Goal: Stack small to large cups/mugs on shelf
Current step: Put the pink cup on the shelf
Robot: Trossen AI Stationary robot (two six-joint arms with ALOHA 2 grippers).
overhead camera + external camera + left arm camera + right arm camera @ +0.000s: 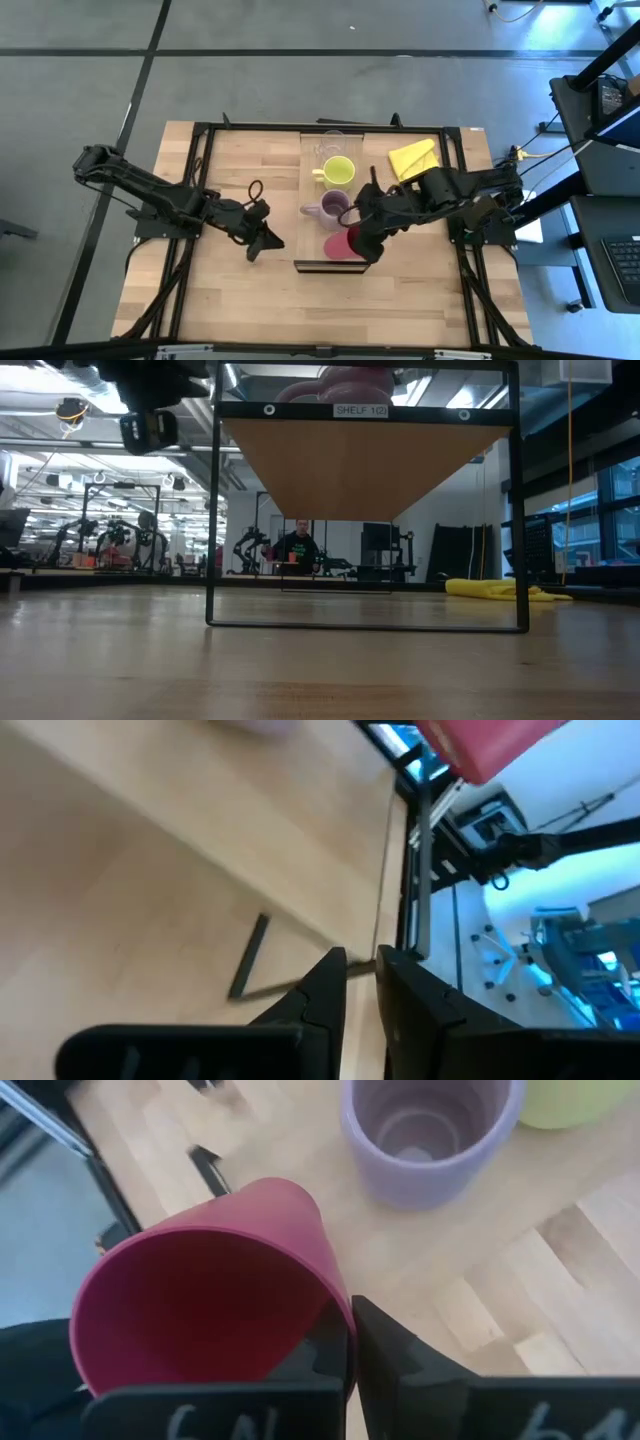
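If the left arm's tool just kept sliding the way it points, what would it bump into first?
Probably the shelf: in the high view the left tool aims at its near end, where the right tool holds the red cup. Depth is unclear; it might pass beneath the plank.

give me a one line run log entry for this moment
right gripper: shut on red cup rim, over shelf near end | purple mug, yellow-green mug, glass cup: on shelf | left gripper: closing, beside shelf
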